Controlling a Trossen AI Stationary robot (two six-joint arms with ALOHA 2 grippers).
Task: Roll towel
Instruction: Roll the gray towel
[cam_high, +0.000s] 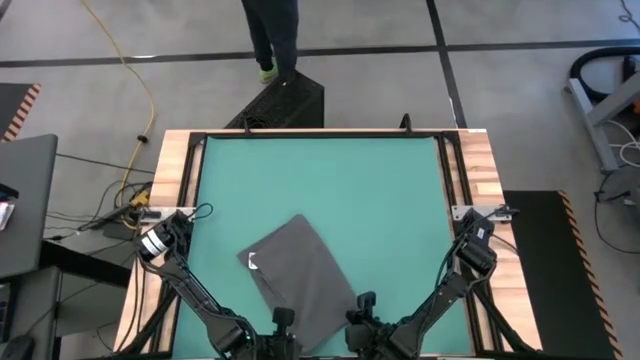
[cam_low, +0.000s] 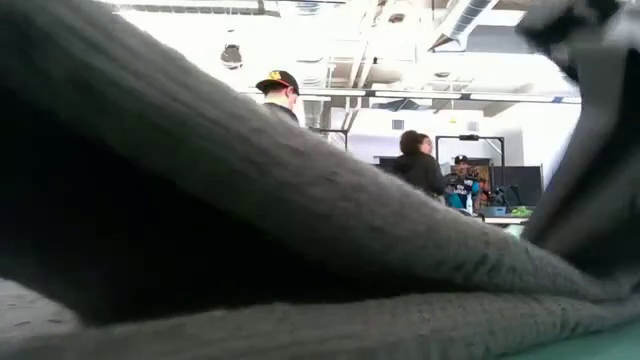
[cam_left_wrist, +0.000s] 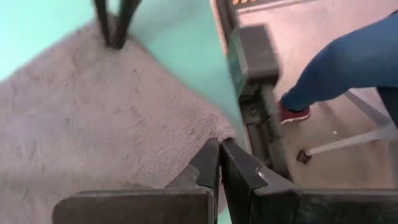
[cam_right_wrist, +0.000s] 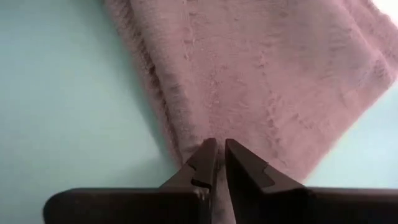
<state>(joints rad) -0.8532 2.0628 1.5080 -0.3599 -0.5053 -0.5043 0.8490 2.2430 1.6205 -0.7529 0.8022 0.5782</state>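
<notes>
The dark grey towel (cam_high: 300, 270) lies slantwise on the green mat (cam_high: 320, 180), near the table's near edge, its white label (cam_high: 252, 262) on its left edge. My left gripper (cam_high: 285, 322) is shut and my right gripper (cam_high: 362, 305) is slightly open at the towel's near end, one at each near corner. In the low view the towel (cam_low: 300, 230) fills the left and lower part of the picture, its near part raised off the mat. The left wrist view also shows the right arm's fingers (cam_left_wrist: 115, 28) at the towel's other corner. My left gripper pinches the towel's near left corner (cam_left_wrist: 219, 132) between its two fingertips, slanting down from the table's near side. The rest of the towel spreads away from the fingers over the mat. My right gripper pinches the towel's near right corner (cam_right_wrist: 202, 134) between its two fingertips, slanting down from the near side. A raised ridge of cloth (cam_right_wrist: 158, 81) runs from the fingers along the towel's edge.
The mat is bare on the far half and on both sides of the towel. Wooden table borders (cam_high: 175, 200) flank the mat. A person (cam_high: 272, 35) stands beyond the far edge; other people (cam_low: 420, 165) show in the room behind.
</notes>
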